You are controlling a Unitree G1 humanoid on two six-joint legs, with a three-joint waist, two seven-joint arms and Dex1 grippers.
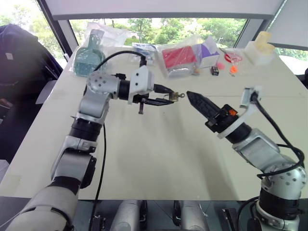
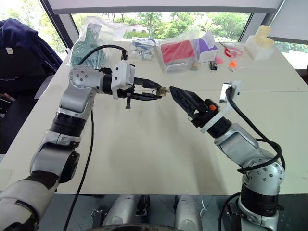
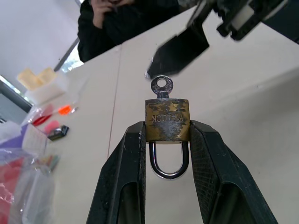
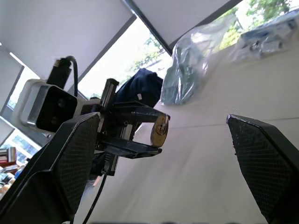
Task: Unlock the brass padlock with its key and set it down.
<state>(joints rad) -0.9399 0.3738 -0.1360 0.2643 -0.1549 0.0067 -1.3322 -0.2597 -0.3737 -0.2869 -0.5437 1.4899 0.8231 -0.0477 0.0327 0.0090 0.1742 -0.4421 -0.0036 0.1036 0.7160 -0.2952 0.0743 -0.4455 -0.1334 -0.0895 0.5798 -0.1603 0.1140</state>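
Two grippers meet midair: left gripper [image 1: 169,96] pinches the padlock [image 3: 167,120], key [image 3: 162,86] inserted; right gripper [image 4: 159,172], wide open and empty, may knock it loose.

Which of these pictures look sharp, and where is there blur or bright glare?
Left wrist view: the small brass padlock with the silvery key in it is sharp, while the right gripper behind is blurred. Right wrist view: the window is blown out white and the near black fingers are soft. Left eye view: bright daylight behind the clear plastic bags.
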